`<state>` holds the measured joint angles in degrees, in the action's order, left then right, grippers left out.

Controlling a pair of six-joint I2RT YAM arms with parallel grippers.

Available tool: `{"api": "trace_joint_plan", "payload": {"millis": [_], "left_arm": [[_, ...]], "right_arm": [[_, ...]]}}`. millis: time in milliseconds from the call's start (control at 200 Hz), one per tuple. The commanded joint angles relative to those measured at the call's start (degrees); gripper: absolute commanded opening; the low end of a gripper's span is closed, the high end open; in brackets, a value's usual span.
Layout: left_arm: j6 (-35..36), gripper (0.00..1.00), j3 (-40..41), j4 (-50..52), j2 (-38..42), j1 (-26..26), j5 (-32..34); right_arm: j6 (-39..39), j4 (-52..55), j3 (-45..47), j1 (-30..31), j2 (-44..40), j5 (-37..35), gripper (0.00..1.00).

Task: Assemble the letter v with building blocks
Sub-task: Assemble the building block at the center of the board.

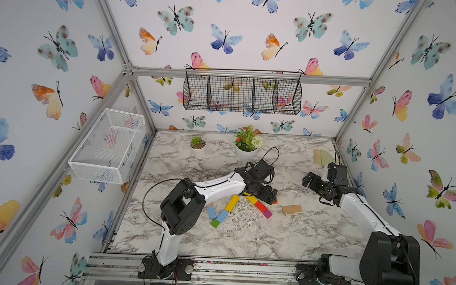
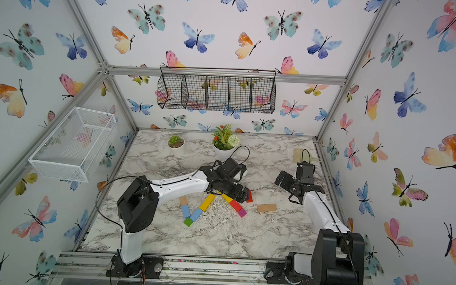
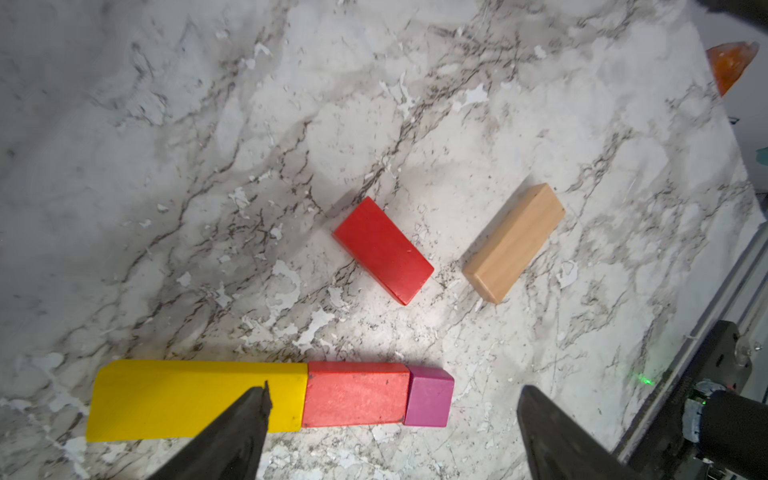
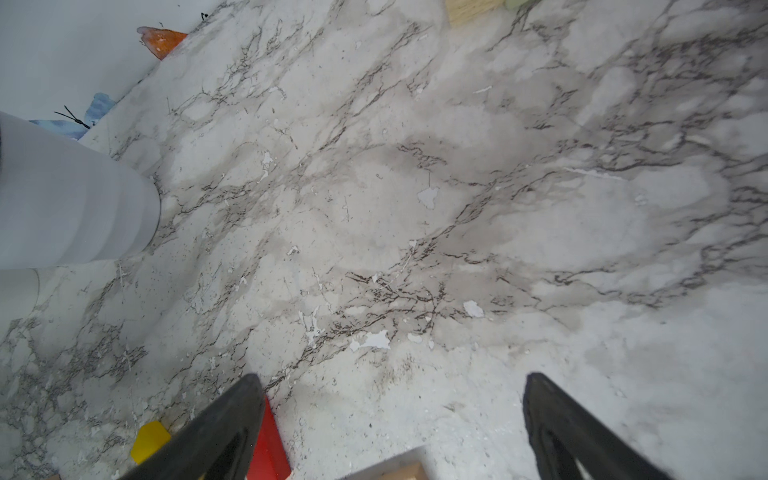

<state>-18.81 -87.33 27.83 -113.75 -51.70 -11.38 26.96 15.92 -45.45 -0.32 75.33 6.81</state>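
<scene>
Left gripper point(image 3: 395, 395): spread wide, gripping nothing, poised low over the marble tabletop point(image 3: 208, 166).

Directly beneath the fingertips, in the left wrist view: a straight row of three touching building blocks, made up of yellow end bar point(image 3: 195, 399), middle red bar point(image 3: 355, 395) and magenta cube point(image 3: 428, 397). Ahead of the fingertips: loose red bar point(image 3: 382, 249), lying flat. Just past it and apart from it: loose tan bar point(image 3: 513, 243), also flat.

Letter v point(image 1: 219, 218): to the left of the left gripper and nearer the arm bases, close against the left forearm in both top views.
- Vertex: green cube point(image 1: 215, 223).
- Arm nearer the gripper: right light blue bar point(image 1: 222, 215), then slanted yellow bar point(image 1: 231, 203).
- Arm farther from the gripper: left light blue bar point(image 2: 185, 211), then tan stub point(image 2: 183, 200).

Right gripper point(image 4: 393, 378): equally wide, empty, above bare marble. Behind one finger, at the edge of the right wrist view: part of the loose red bar.
</scene>
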Motion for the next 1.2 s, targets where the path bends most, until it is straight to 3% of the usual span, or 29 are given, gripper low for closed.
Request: {"api": "trace_joint_plan", "payload": {"millis": [0,551,821,1191], "left_arm": [[0.0,0.92,-2.3,3.4,-3.5,-0.8,-0.9],[-0.4,0.91,-10.7,4.9,-11.1,-1.9,-0.4],[-0.5,0.79,-12.2,5.3,-13.7,-2.1,-1.3],[-0.3,0.72,-15.4,5.4,-16.6,-2.2,-2.6]], "right_arm": [[0.1,-1.0,0.7,-0.2,-1.1,1.3,0.99],[-0.4,-2.2,1.5,-0.2,-1.2,3.3,0.99],[-0.7,-2.1,1.5,-0.2,-1.4,2.9,0.99],[-0.6,-2.6,1.9,-0.2,-1.1,3.5,0.99]]}}
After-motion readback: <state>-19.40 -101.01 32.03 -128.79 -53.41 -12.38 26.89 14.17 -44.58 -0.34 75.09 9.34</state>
